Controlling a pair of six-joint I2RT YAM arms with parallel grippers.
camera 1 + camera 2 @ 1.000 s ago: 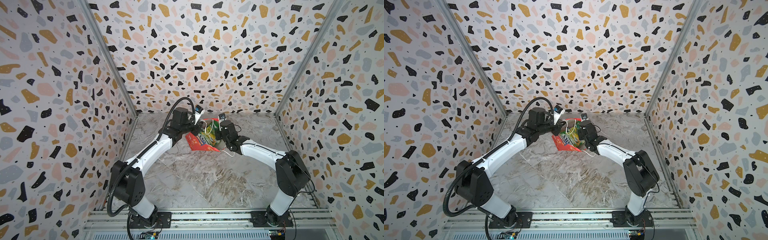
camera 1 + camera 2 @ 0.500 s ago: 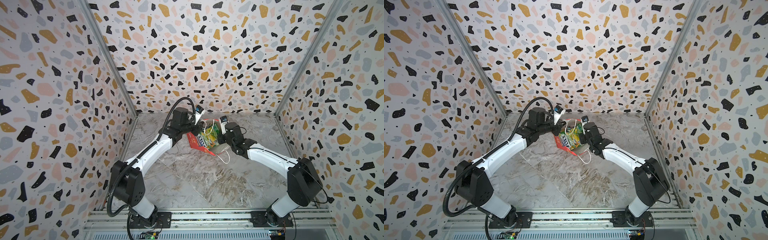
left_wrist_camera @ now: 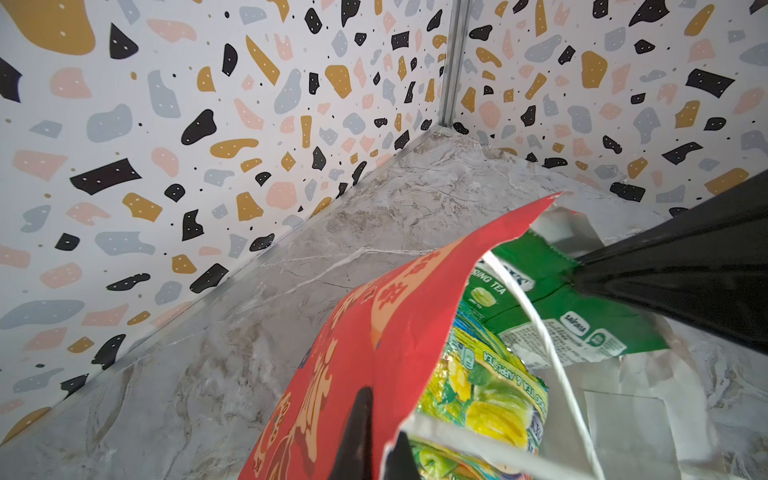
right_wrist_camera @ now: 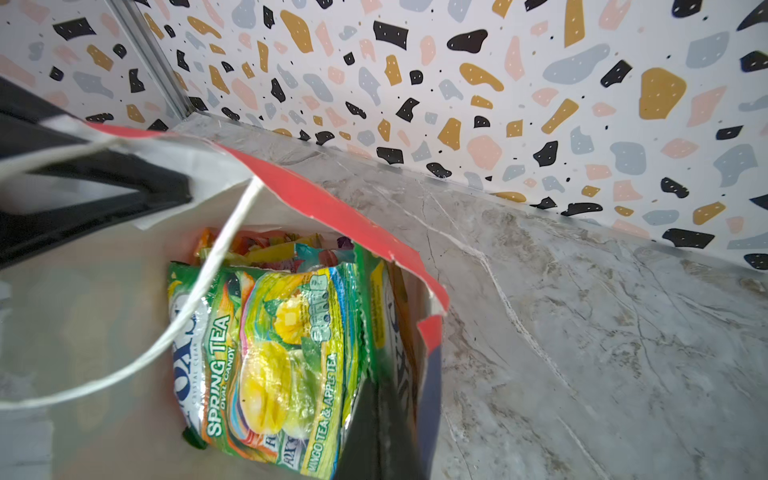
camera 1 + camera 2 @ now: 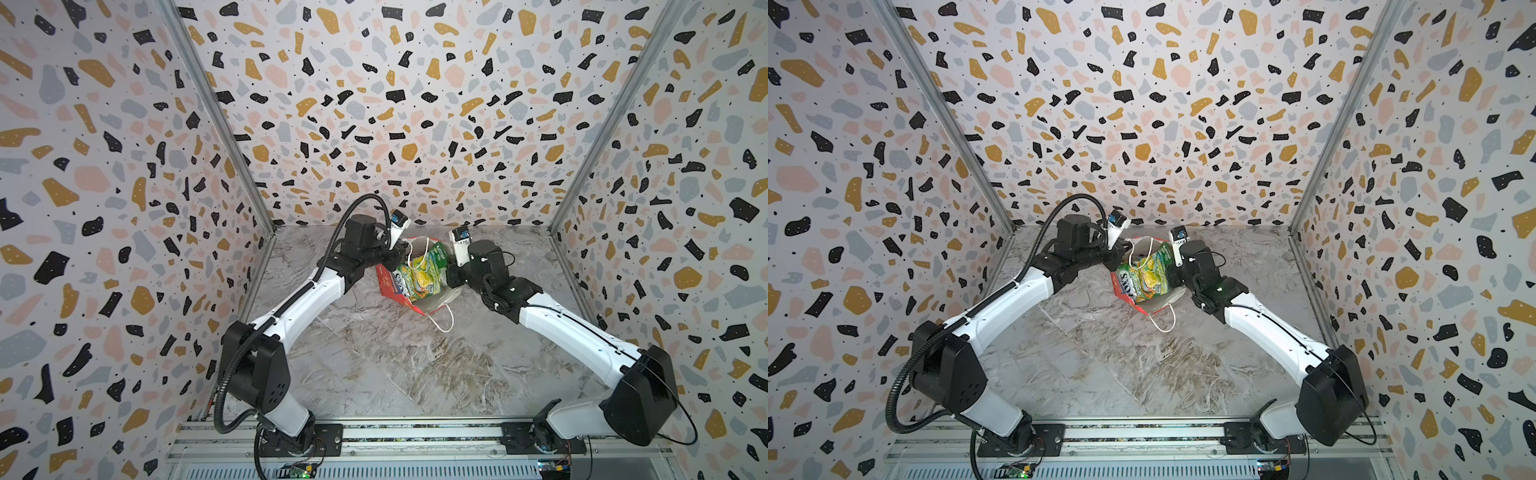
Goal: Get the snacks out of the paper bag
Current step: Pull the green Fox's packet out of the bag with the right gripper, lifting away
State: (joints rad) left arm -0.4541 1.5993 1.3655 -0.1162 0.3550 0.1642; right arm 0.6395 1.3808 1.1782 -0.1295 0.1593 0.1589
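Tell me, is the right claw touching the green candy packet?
Touching. In the left wrist view the right gripper is shut on the green packet, pinching its edge.

Terrazzo-patterned walls [image 5: 374, 104], flecked black, ochre, pink and grey, enclose a grey marble-look bench [image 5: 395, 365] on three sides. An aluminium corner post [image 3: 451, 62] stands well beyond the left pincer [image 3: 378, 444]. The light is soft and even.
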